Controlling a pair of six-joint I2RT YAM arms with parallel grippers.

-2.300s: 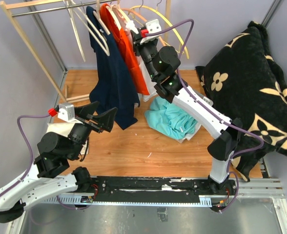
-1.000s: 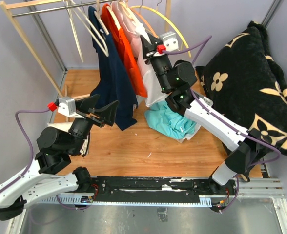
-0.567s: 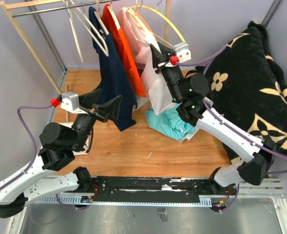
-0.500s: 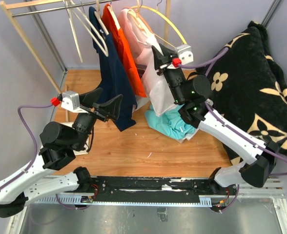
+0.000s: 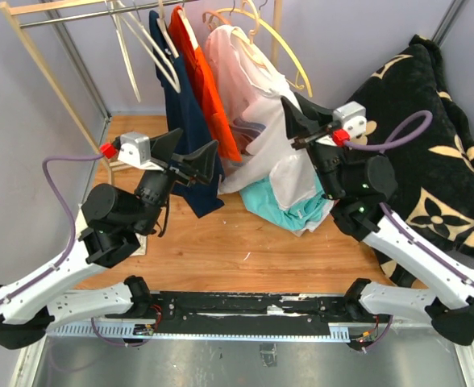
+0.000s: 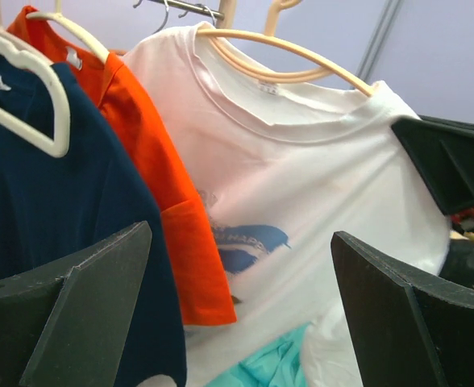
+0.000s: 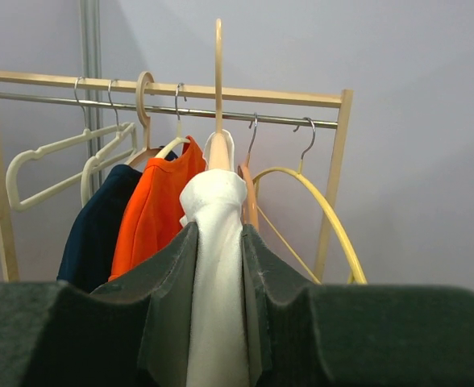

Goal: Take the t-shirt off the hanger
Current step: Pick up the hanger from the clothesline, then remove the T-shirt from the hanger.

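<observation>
A white t-shirt (image 5: 249, 93) with a blue print (image 6: 245, 246) is on a beige hanger (image 6: 301, 53) that is off the rail, stretched out to the right. My right gripper (image 5: 295, 122) is shut on a bunched fold of the t-shirt's right side; in the right wrist view (image 7: 218, 235) the white cloth runs up between the pads to the hanger (image 7: 218, 81), seen edge-on. My left gripper (image 5: 192, 160) stands wide open in front of the shirts, level with the t-shirt's chest (image 6: 241, 235), touching nothing.
An orange shirt (image 5: 205, 81) and a navy shirt (image 5: 180, 121) hang left of the white one. Empty white hangers (image 5: 144, 48) and a yellow hanger (image 5: 293, 64) share the wooden rack (image 5: 51, 81). A teal garment (image 5: 281, 201) lies on the floor; a black patterned blanket (image 5: 430, 137) fills the right.
My right gripper has pulled back to the right and nearer, dragging the white t-shirt out sideways from the rail. My left arm has risen and moved closer to the shirts, still open.
</observation>
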